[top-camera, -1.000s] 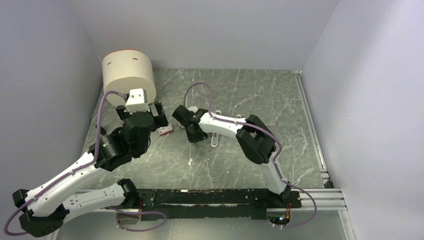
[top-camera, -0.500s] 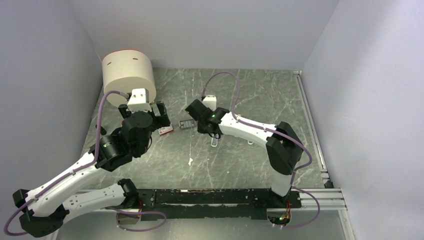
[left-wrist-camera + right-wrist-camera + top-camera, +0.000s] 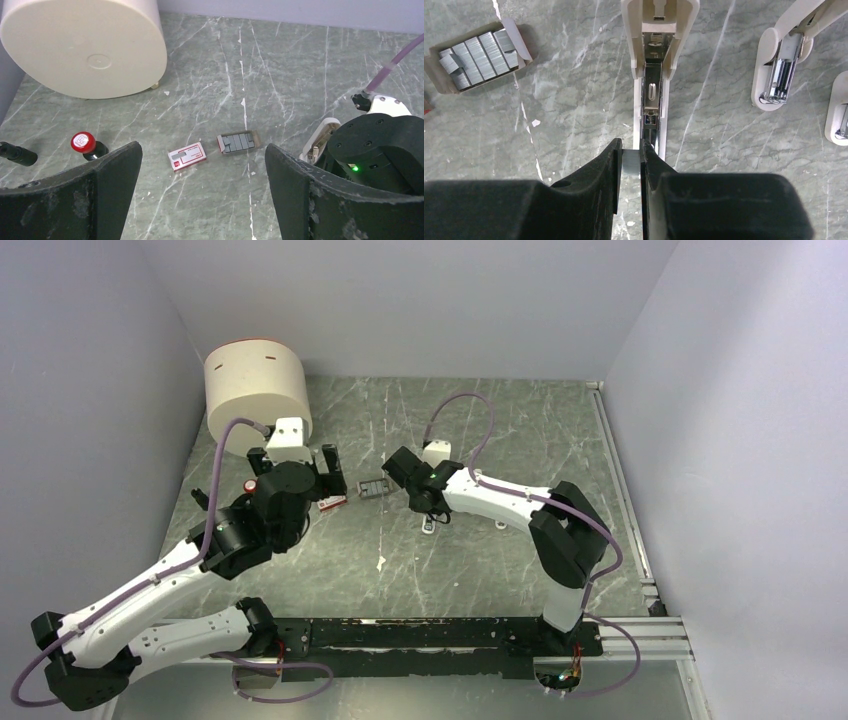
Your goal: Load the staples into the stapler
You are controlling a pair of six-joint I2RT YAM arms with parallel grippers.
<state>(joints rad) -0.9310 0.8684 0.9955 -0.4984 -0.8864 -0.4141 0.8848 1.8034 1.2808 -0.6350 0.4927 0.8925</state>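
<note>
One strip of staples is sitting pinched in the right claw, whose fingers are pressing nearly together on it just over the near end of the stapler. That stapler is lying open on the surface, its channel looking unfilled, so I'd say the loading itself is yet to come. Left claw is hanging wide open, gripping nothing. A tray is holding several more strips, with the box lying just beside it.
</note>
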